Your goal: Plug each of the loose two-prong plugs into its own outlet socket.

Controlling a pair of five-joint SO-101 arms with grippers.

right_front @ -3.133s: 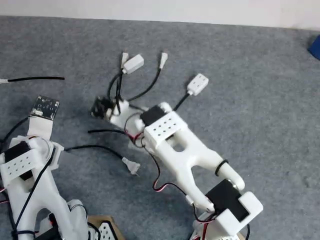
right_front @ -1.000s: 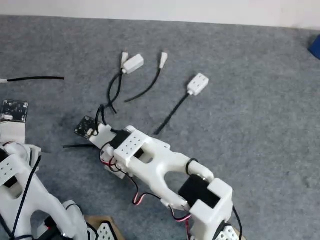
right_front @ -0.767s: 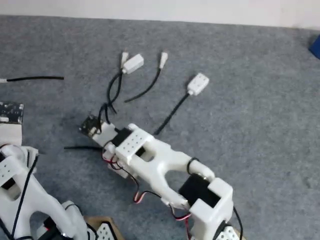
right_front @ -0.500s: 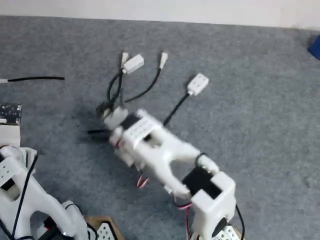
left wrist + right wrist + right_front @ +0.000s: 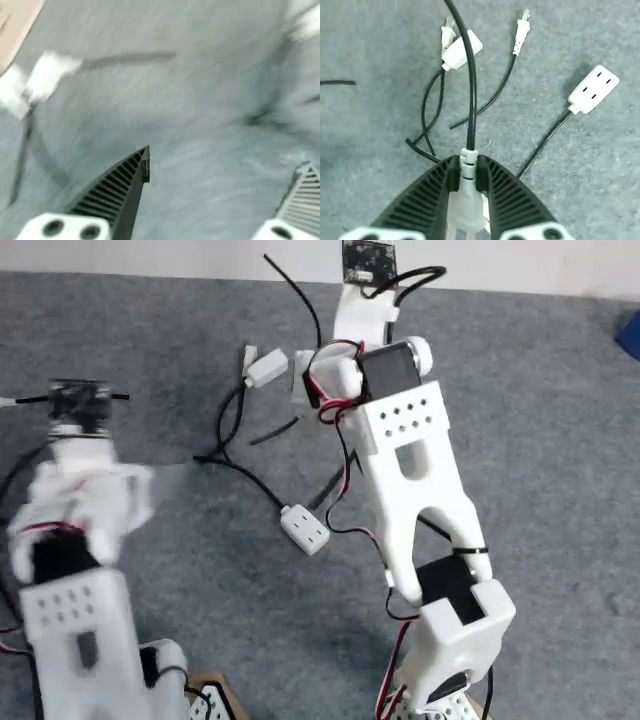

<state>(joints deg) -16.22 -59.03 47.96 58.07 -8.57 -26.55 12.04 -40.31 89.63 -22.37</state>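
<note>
Over the far middle of the grey felt-covered table [image 5: 540, 440], the right gripper [image 5: 466, 166] is clamped tight on a white two-prong plug [image 5: 465, 200], whose black cord [image 5: 471, 90] trails away toward the far edge; half a second ago this arm crouched low over the tangle of cords in mid-table, and it has since lifted and stretched far, taking the plug up with it; the pick looks done, so carrying the plug to a socket is the step in hand; a white rectangular outlet socket [image 5: 594, 89] lies free to the right of the plug, well apart; another white socket block [image 5: 305, 528] lies nearer, in the middle; on the left, the left gripper [image 5: 225, 160] has swung toward the far side; its jaws stand wide apart with nothing between them.
</note>
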